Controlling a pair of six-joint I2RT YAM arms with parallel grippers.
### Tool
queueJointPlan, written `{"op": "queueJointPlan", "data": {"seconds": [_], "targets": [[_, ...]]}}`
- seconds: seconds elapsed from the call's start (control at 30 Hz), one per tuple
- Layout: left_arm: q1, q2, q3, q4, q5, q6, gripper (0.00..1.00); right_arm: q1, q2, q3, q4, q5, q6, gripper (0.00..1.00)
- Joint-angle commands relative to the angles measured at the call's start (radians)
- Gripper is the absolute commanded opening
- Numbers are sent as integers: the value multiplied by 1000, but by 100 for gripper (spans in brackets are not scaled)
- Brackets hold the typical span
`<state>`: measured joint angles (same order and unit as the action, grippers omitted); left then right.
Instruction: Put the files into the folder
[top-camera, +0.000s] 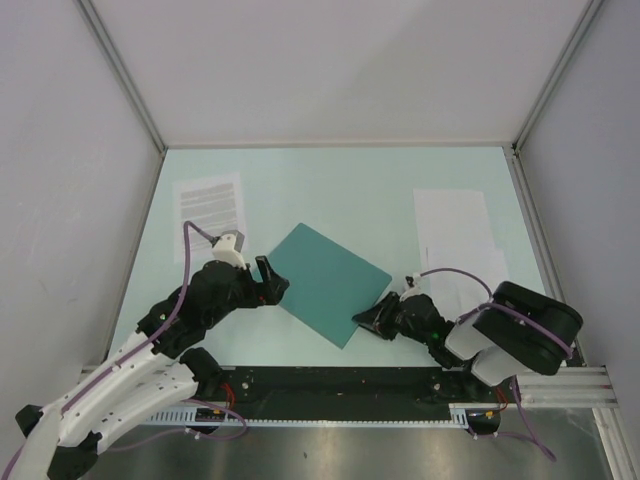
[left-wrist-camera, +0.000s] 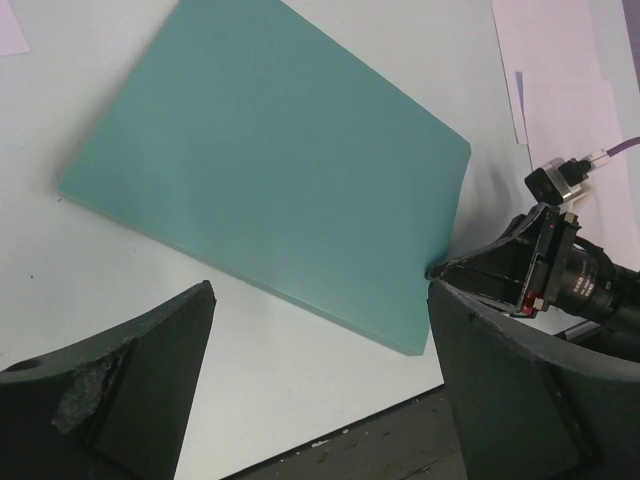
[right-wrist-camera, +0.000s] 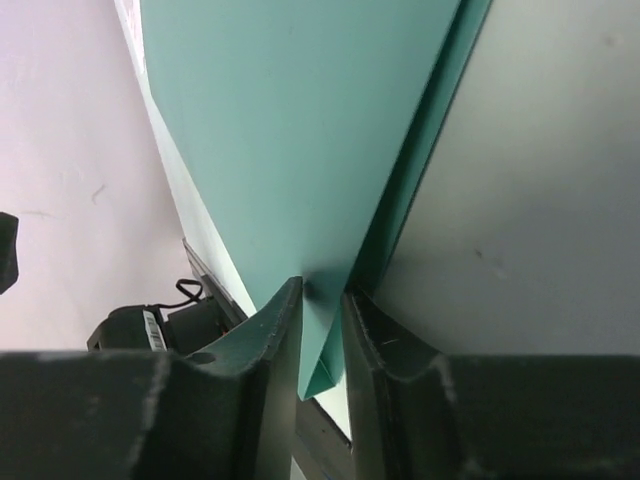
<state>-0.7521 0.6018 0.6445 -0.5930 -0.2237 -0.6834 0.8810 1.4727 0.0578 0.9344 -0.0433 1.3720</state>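
The teal folder (top-camera: 325, 280) lies closed and turned diagonally in the middle of the table. My right gripper (top-camera: 365, 318) is at its near right corner, and in the right wrist view the fingers (right-wrist-camera: 275, 330) pinch that corner of the folder (right-wrist-camera: 290, 130), whose two covers part slightly there. My left gripper (top-camera: 270, 280) stands open at the folder's left corner, with only bare table between its fingers (left-wrist-camera: 150, 350) and the folder (left-wrist-camera: 270, 170) just beyond. The printed file (top-camera: 210, 203) lies at the far left. The nearly blank file (top-camera: 455, 225) lies at the right.
Grey walls close in the pale mint table (top-camera: 330, 190) on three sides. A black rail (top-camera: 330, 385) runs along the near edge by the arm bases. A purple cable (top-camera: 455, 272) loops over the white sheets (left-wrist-camera: 560, 90) at the right.
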Motion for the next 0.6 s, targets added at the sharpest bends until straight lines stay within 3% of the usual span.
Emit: {"op": "queueJointPlan", "data": {"seconds": [0.0, 0.03, 0.17, 0.27, 0.3, 0.33, 0.43, 0.53, 0.57], "targets": [[5, -1, 21, 15, 7, -21, 93, -20, 98, 30, 220, -9, -82, 11], [5, 4, 24, 15, 14, -21, 93, -52, 124, 31, 240, -36, -99, 0], [5, 42, 50, -8, 14, -47, 94, -155, 39, 33, 244, -99, -273, 0], [5, 95, 102, -57, -12, -74, 96, -166, -216, 127, -63, -37, -500, 0], [5, 110, 119, -74, -25, -83, 96, -148, -282, 178, -295, 8, -587, 0], [7, 146, 163, -109, -38, -103, 98, -127, -349, 212, -371, 119, -734, 0], [22, 202, 265, -157, -48, -142, 100, -105, -501, 260, -456, 213, -939, 0], [104, 288, 401, -174, 81, -169, 100, -126, -508, 316, -506, 224, -1063, 0], [165, 338, 437, -177, 186, -186, 100, -104, -493, 323, -490, 235, -1138, 0]]}}
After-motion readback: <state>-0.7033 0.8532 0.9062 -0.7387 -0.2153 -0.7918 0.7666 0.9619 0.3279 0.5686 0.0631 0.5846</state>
